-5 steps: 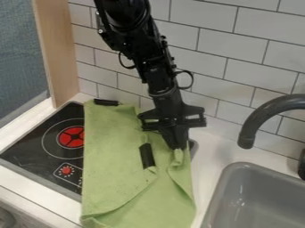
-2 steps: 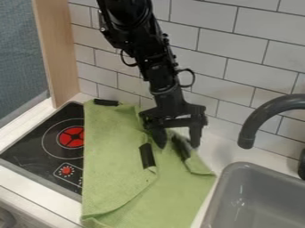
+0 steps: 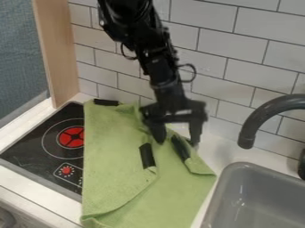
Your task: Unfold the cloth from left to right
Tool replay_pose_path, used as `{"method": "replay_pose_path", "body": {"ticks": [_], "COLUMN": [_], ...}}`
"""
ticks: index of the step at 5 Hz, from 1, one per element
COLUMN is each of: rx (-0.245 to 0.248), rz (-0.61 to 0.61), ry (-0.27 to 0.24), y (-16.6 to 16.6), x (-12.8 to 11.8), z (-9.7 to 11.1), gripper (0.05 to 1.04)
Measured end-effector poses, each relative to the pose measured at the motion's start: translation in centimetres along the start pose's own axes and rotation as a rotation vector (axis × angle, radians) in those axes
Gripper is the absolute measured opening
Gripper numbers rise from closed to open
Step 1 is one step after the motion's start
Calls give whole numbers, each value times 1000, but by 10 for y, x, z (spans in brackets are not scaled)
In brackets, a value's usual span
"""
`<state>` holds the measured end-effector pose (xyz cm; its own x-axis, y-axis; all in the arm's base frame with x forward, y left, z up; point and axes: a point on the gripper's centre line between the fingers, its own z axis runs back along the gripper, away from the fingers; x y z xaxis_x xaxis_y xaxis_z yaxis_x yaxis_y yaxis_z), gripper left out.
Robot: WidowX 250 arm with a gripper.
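Observation:
The gripper (image 3: 177, 139) hangs over the upper right part of the green cloth, its fingers spread apart with nothing held between them. Draped over the right part of the stove and the counter is the green cloth (image 3: 116, 164). Its right corner lies out toward the sink, and a fold line runs diagonally across its lower middle. Black strips mark the cloth: one at the top left corner, one near the middle, and one at the upper right just below the gripper.
To the left is the black stove (image 3: 44, 147) with a red burner and a red knob. A grey sink (image 3: 262, 196) is set in the counter at the lower right, under a dark curved faucet (image 3: 259, 118). White tiles (image 3: 238, 40) line the back wall.
The gripper has opened and let go of the cloth at its upper right. That part of the cloth has spread rightward toward the sink, and its black strip now shows.

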<state>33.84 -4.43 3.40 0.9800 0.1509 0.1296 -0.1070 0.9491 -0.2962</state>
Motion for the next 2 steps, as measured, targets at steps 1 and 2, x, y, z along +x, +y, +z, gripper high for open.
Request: {"method": "replay_pose_path", "body": {"ticks": [1,2], "rx": [105,180], "rz": [-14,-87], "ry": [-9,-10], "y": [7,8], "x": [1,-2], "z": [28,43], "gripper": [998,998]}}
